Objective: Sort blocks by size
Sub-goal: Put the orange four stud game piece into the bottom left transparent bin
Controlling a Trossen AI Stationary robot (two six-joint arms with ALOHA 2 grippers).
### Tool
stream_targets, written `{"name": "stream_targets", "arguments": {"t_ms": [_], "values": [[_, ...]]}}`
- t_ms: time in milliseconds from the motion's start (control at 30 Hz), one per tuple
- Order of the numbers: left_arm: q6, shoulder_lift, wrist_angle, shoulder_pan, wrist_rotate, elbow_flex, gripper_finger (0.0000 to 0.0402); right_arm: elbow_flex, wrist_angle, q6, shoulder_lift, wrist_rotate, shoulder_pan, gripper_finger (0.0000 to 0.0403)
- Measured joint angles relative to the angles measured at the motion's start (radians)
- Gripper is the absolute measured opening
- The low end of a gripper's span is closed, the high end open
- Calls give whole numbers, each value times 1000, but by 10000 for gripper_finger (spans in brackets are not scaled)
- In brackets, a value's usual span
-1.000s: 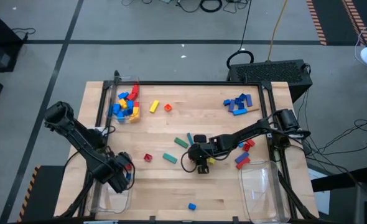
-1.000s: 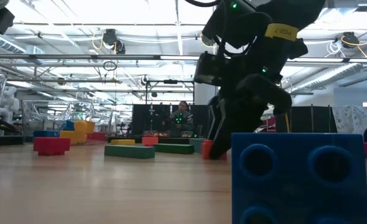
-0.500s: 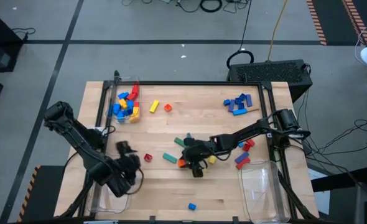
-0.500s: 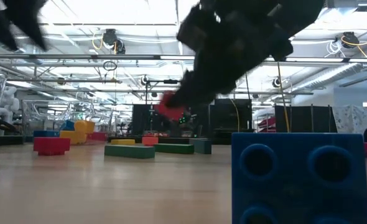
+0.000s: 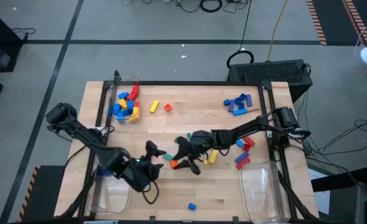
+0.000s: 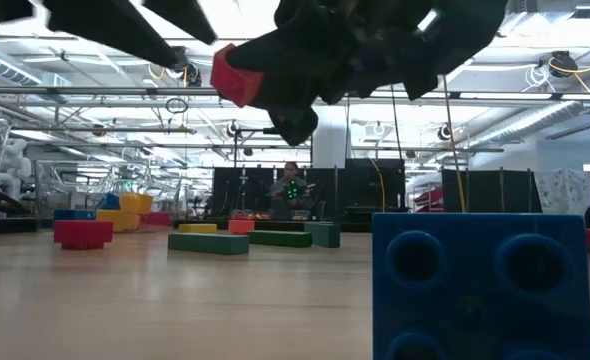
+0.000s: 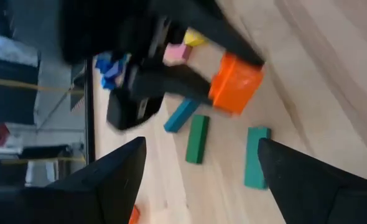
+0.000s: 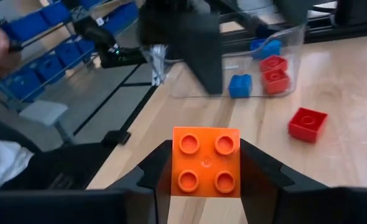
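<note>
Supporting scattered blocks: wooden table

We see the blue block cut off at the bottom edge; the left gripper is blurred.

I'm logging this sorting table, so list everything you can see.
table: one, wood
bins: three, clear; one at the far left corner holding blue, yellow and red blocks, two at the near corners
blue pile: several, blue, far right
yellow block: one, yellow, far side beside a small red-orange one
green bars: a few, green and teal, mid table
blue block: one, blue, near edge
orange block: one, orange, held above mid table
person: one, beyond the table
left gripper: open, mid table, facing the right one
right gripper: shut on the orange block
</note>
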Motion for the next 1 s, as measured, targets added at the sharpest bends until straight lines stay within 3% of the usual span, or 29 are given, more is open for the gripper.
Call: {"name": "stream_targets", "arguments": {"t_ms": [267, 533, 867, 1000], "values": [[163, 70, 92, 48, 16, 0, 308, 0, 2, 28, 0, 0, -23, 127], [175, 117, 133, 78, 40, 0, 302, 1, 36, 55, -2, -51, -25, 127], [209, 120, 172, 77, 29, 8, 201, 1, 34, 57, -2, -61, -23, 127], [209, 120, 169, 77, 29, 15, 184, 1, 34, 57, -2, -62, -23, 127]]}}
